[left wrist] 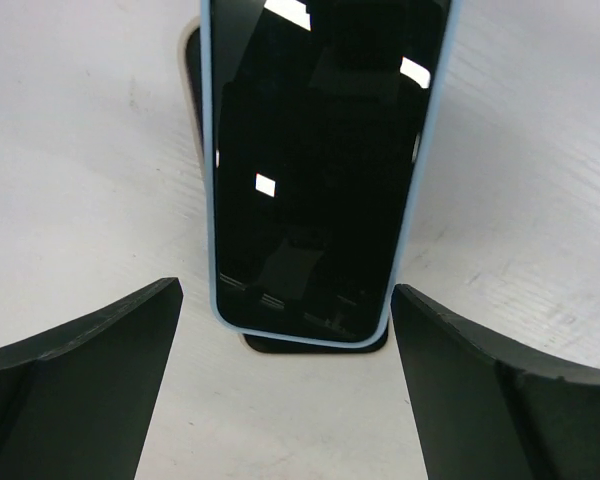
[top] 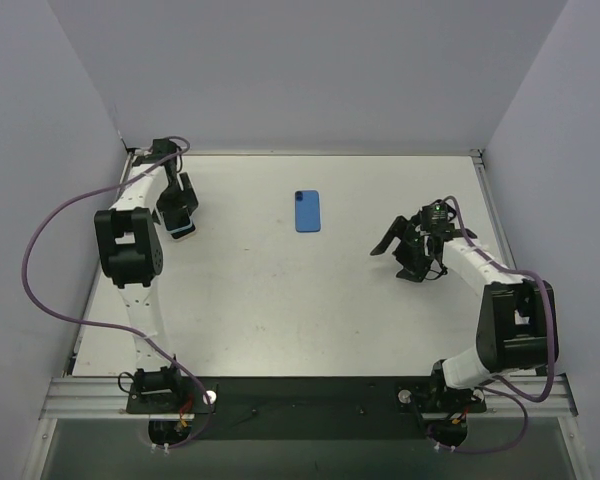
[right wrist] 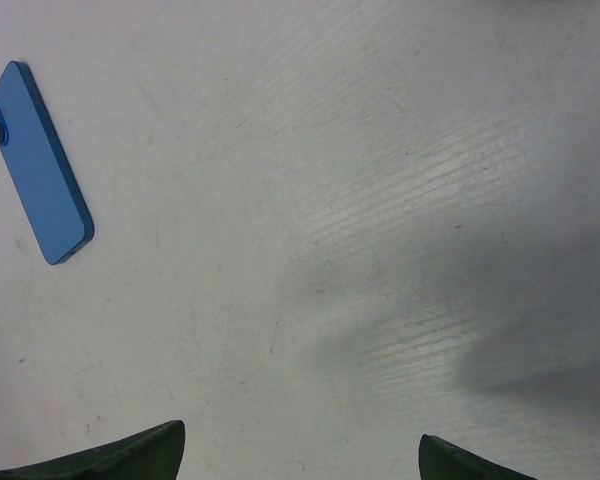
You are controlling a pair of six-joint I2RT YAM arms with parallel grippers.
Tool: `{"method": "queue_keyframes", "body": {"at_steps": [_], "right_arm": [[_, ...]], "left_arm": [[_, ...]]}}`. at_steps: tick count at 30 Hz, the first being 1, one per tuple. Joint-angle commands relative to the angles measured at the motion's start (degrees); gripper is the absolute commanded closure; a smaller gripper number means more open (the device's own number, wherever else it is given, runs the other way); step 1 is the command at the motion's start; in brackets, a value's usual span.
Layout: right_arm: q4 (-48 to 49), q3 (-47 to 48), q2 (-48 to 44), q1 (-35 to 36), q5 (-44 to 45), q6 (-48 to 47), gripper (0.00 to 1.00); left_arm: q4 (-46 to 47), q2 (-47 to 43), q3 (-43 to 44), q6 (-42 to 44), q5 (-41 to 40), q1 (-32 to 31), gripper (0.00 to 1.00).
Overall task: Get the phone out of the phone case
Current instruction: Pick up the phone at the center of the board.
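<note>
Spread wide and gripping nothing, left gripper, fingers flanking the near end of a pale-blue-rimmed phone at the table's far left, glossy dark face up, possibly resting on a second dark slab. Likewise spread and empty, right gripper. Flat mid-table, camera side up, blue phone, well apart from both.

We count one blue phone, one pale-blue-rimmed phone and one table — plus two grippers, left and right.
</note>
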Motion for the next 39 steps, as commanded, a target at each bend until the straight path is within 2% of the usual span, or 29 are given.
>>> {"method": "queue_keyframes", "body": {"at_steps": [1, 11, 16, 29, 39], "right_arm": [[-0.1, 2.7, 1.4, 0.8, -1.8, -0.8, 0.09], [-0.4, 3.7, 1.9, 1.4, -1.8, -1.0, 0.09], [-0.4, 3.0, 1.5, 1.7, -1.3, -0.9, 0.09], [-0.6, 3.9, 2.1, 4.7, -0.5, -0.4, 0.09], [-0.6, 4.5, 3.4, 7.1, -0.3, -0.2, 0.09]], "left_arm": [[-1.5, 1.0, 3.3, 1.6, -0.1, 1.6, 0.02], [-0.3, 3.3, 4.4, 2.2, 3.8, 2.4, 0.03], [3.8, -0.6, 0.2, 1.8, 5.5, 2.3, 0.03], [4.1, -3.0, 0.4, 2.3, 8.9, 2.6, 0.02], [4.5, -4.0, -0.5, 2.1, 8.2, 2.7, 0.03]]}}
